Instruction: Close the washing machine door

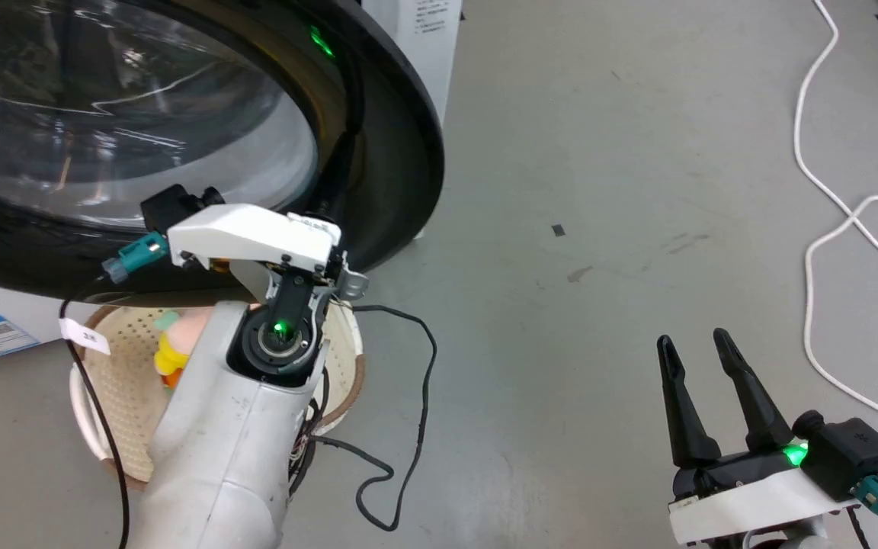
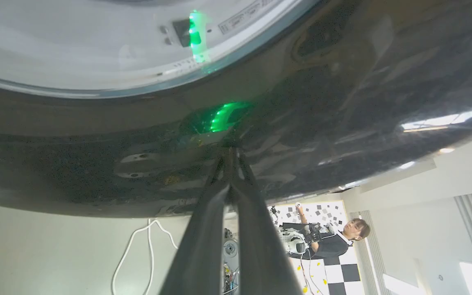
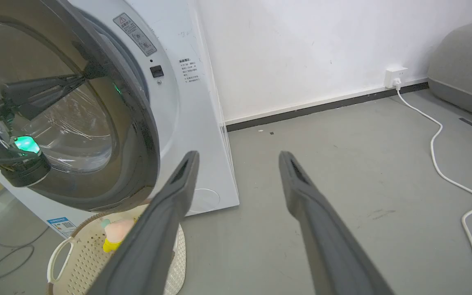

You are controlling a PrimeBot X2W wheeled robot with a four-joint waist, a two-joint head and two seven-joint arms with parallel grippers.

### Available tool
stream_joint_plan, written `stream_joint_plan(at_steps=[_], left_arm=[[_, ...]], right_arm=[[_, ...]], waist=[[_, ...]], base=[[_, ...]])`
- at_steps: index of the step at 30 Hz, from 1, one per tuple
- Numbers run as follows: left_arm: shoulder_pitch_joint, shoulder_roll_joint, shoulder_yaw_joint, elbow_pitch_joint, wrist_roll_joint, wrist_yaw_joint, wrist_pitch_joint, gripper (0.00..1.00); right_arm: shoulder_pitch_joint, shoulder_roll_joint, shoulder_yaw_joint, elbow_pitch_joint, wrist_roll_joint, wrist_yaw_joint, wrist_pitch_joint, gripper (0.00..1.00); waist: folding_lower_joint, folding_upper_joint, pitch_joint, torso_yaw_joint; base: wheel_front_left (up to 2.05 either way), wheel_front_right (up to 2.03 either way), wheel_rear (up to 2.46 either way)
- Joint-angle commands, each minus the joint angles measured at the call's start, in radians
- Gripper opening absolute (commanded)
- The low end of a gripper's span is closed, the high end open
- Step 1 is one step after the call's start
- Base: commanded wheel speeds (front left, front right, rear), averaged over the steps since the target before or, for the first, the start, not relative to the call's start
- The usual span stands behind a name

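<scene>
The washing machine door [image 1: 401,152] is a big glossy black ring around a bulging glass window, and it stands slightly ajar against the white washing machine [image 3: 187,123]. My left gripper [image 2: 230,153] is shut with nothing between its fingers, and its tips press on the door's [image 2: 342,82] black front near the rim. In the right wrist view the left gripper [image 3: 90,73] reaches across the glass to the door's [image 3: 137,135] edge. My right gripper [image 1: 692,341] hangs open over bare floor at the lower right, well away from the door, and its own view shows the right gripper [image 3: 239,155] spread wide.
A cream basket [image 1: 119,381] with a yellow and pink toy [image 1: 172,343] sits on the floor under the door. A white cable [image 1: 812,252] loops over the grey floor on the right, and a black cable [image 1: 416,427] trails from my left arm. A person [image 2: 342,237] stands farther back.
</scene>
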Motion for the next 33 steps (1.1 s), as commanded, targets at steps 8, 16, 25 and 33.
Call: stream_joint_plan(at_steps=[8, 16, 25, 33], left_arm=[[0.056, 0.037, -0.123, 0.023, 0.121, -0.084, -0.028, 0.00], [0.190, 0.208, -0.328, -0.121, 0.486, -0.073, -0.138, 0.00], [0.321, 0.333, -0.303, -0.287, 0.728, 0.080, -0.224, 0.00], [0.489, 0.339, -0.175, -0.431, 0.880, 0.192, -0.229, 0.00]], right_arm=[[0.004, 0.008, -0.023, -0.006, -0.011, 0.001, -0.004, 1.00], [0.037, -0.017, -0.045, -0.016, -0.029, 0.001, -0.004, 1.00], [0.066, -0.054, -0.050, -0.016, -0.031, 0.001, -0.004, 1.00], [0.089, -0.053, -0.050, -0.013, -0.033, 0.001, -0.004, 1.00]], waist=[[-0.0001, 0.0000, -0.060, 0.089], [-0.0001, 0.0000, -0.143, 0.214], [-0.0001, 0.0000, -0.222, 0.342], [-0.0001, 0.0000, -0.259, 0.409]], base=[[0.00, 0.00, 0.00], [0.00, 0.00, 0.00], [0.00, 0.00, 0.00], [0.00, 0.00, 0.00]])
